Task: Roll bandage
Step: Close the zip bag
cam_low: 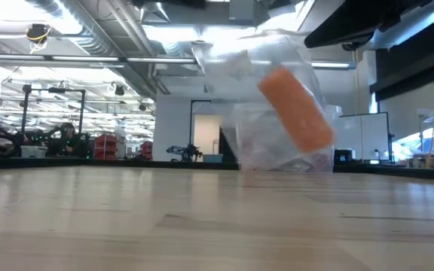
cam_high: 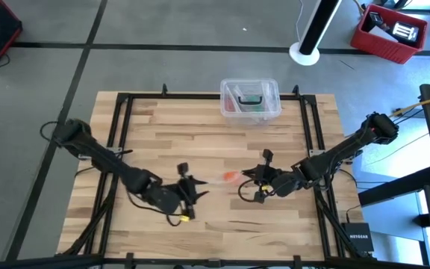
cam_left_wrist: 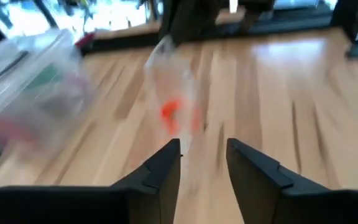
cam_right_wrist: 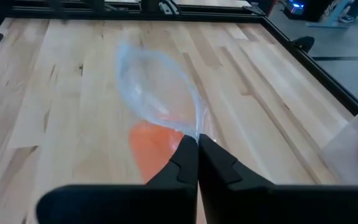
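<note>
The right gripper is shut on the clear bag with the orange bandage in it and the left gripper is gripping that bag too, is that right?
Not quite. The right gripper is shut on the clear bag holding the orange bandage, but the left gripper grips nothing: the left wrist view shows its fingers apart, with the bag ahead of them, not between them.
</note>
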{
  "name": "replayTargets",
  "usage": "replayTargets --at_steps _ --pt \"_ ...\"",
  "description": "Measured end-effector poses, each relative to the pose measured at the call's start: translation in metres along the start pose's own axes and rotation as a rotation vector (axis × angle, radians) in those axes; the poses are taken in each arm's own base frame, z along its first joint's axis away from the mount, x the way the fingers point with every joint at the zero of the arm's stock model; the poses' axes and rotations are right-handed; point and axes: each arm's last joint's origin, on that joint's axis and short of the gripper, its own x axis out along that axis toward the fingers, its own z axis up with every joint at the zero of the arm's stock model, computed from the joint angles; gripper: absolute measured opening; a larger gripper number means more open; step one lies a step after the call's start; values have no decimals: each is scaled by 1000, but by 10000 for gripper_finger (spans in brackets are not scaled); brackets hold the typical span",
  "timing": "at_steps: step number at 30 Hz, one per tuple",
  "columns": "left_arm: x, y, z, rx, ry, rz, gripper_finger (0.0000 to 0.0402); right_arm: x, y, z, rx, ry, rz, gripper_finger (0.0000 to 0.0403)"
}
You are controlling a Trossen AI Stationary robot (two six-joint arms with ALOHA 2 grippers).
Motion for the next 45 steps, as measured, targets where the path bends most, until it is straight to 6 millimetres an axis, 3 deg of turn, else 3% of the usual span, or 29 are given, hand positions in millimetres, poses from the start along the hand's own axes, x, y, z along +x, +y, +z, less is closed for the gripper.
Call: replayTargets --at_steps 5,13,21,25,36,45 --pt "-18 19 -12 -41 140 51 125 1 1 -1 -4 6 -2 3" --pt "-9 16 -53 -124 172 49 125 2 0 -1 -4 3 -18 2" --pt "7 26 -54 -150 73 39 125 2 0 -1 -1 5 -11 1" --pt "14 29 -53 -164 54 -72 125 2 0 -1 -1 4 -11 1" --pt "18 33 -48 -231 -15 -91 125 2 0 -1 -1 3 -13 1" --pt "19 34 -53 -210 23 -86 125 2 0 -1 -1 2 -17 1"
